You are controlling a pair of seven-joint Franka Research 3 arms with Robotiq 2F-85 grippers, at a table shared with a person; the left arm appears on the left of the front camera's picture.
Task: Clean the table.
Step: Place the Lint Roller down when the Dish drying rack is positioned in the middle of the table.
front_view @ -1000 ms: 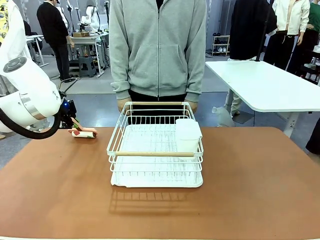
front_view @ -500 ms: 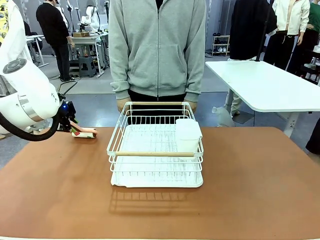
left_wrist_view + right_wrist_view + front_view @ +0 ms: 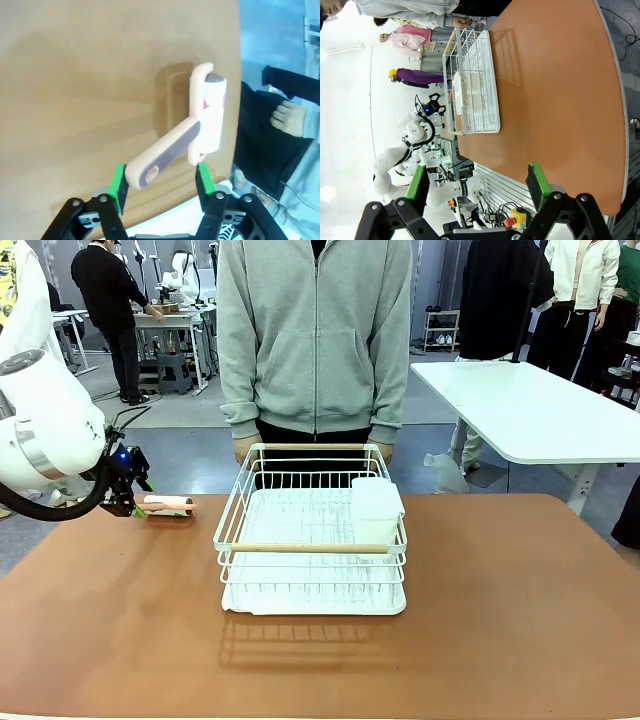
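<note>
Bench (image 3: 520,600), the wide reddish-brown one, spreads across the front view, and a white wire dish rack (image 3: 312,540) with wooden handle bars stands near its middle, a bit toward the far edge. Inside the rack, at its right side, sits a white rectangular container (image 3: 377,508). A pink lint roller (image 3: 192,130) lies on the bench surface near the far left edge, well apart from the rack. L gripper (image 3: 160,180) is low over the bench just beside the roller; its jaws stand apart, green pads (image 3: 118,181) on both sides of the roller's handle end, and the pads seem not to press the handle, but the view is too close to be fully sure about a small touch. In the front view the same gripper (image 3: 128,495) is at the roller's left end. R gripper (image 3: 476,186) hangs off the bench, jaws wide apart with nothing between them, looking along the bench toward the rack. A person in a grey zip hoodie (image 3: 315,340) stands at the far side behind the rack, hands (image 3: 246,448) low by the rack's back rim.
</note>
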